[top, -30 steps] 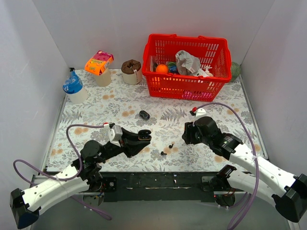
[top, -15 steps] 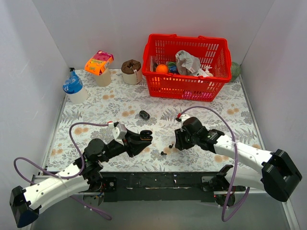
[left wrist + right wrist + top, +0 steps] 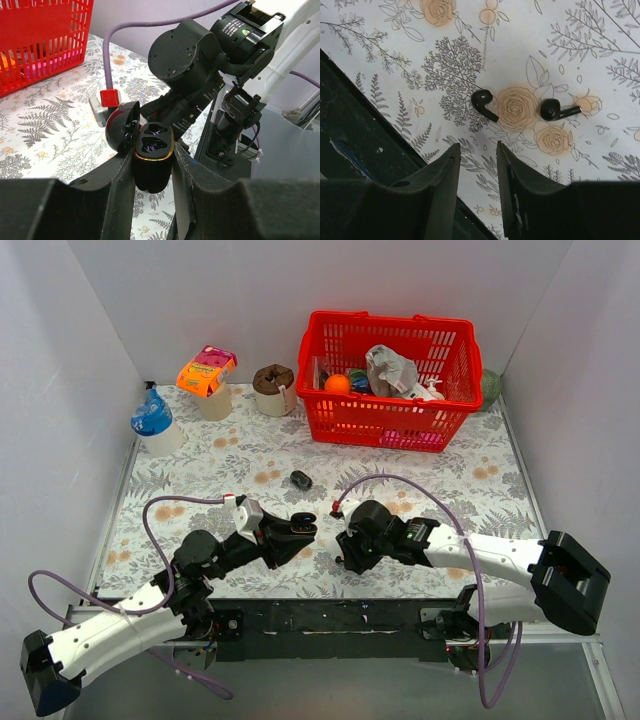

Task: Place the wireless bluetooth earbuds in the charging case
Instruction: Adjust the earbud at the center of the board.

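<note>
My left gripper (image 3: 300,525) is shut on the open black charging case (image 3: 152,161) and holds it above the table. Its lid (image 3: 122,131) is flipped back and both gold-rimmed wells look empty. My right gripper (image 3: 345,558) is open and empty, pointing down just right of the case. Two tiny black earbuds lie on the floral cloth in the right wrist view, one (image 3: 483,104) just ahead of the right gripper (image 3: 477,149), the other (image 3: 555,110) farther right. In the top view the right arm hides one of them.
A second black case (image 3: 301,479) lies mid-table. A red basket (image 3: 388,380) of items stands at the back. A blue-capped bottle (image 3: 153,422), an orange-lidded cup (image 3: 207,375) and a brown cup (image 3: 273,388) stand back left. The black front edge (image 3: 360,125) is close by.
My right arm has swung left and down, from the right side to over the two earbuds beside the case. My left gripper has kept hold of the open case and barely shifted.
</note>
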